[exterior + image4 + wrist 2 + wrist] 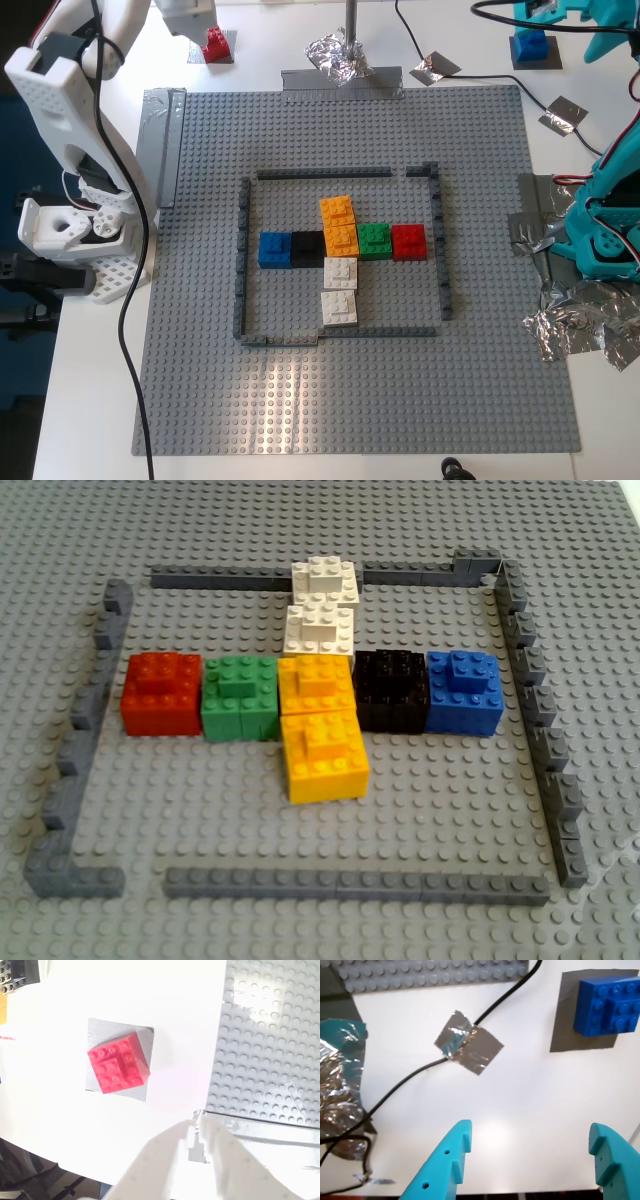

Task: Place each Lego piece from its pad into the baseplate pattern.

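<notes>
The red brick (pixel 119 1062) sits on its dark grey pad (pixel 141 1089), turned at an angle to the pad's edges, on the white table just off the far corner of the baseplate (pixel 200 330) at the exterior view's left. The pad marks a fixed pick-up spot, so the brick waits where an arm can find it. My second gripper (pixel 199 1132) hangs above the table beside that pad, near the plate's edge; its white jaws are nearly together with only a thin gap, and they hold nothing. It would need to open before it can take the brick.

The blue brick (pixel 610 1005) rests on its own pad (pixel 564 1015) off the far corner at the exterior view's right, likewise untouched. My first gripper (pixel 530 1152) hovers over bare table short of it, its teal jaws spread wide and empty, which I judge suits a descent around the brick once it is lined up.

In the middle of the baseplate the pattern (pixel 320 705) stands inside a ring of thin dark strips (pixel 350 885): a row of red, green, orange, black and blue bricks, a second orange one to one side of the row, two white ones to the other. The strips seem to frame the working area.

A black cable (pixel 415 1077) is held to the table by a foil patch (pixel 468 1042), probably to keep it clear of the arm. Crumpled foil (pixel 575 320) lies by the teal arm's base.
</notes>
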Action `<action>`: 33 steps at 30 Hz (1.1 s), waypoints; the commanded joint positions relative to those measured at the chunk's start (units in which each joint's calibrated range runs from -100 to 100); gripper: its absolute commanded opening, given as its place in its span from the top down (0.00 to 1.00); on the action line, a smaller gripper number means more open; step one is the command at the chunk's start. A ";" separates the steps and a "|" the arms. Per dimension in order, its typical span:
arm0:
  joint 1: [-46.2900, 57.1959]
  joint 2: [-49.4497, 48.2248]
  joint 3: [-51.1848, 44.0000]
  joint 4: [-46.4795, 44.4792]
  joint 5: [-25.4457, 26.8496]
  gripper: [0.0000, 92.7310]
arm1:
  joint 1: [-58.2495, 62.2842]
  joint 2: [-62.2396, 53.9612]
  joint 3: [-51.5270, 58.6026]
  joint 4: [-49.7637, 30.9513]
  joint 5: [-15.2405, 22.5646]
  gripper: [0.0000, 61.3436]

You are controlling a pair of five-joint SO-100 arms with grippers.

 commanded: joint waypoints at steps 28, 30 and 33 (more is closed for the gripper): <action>-3.26 33.24 -38.03 0.16 6.70 0.80 | -4.13 18.97 -28.30 6.58 4.39 0.65; -3.26 33.93 -38.75 0.16 6.99 0.79 | -4.42 20.86 -29.12 6.75 4.59 0.64; -3.26 34.35 -38.84 0.16 6.99 0.79 | -4.78 22.06 -30.02 6.34 4.39 0.64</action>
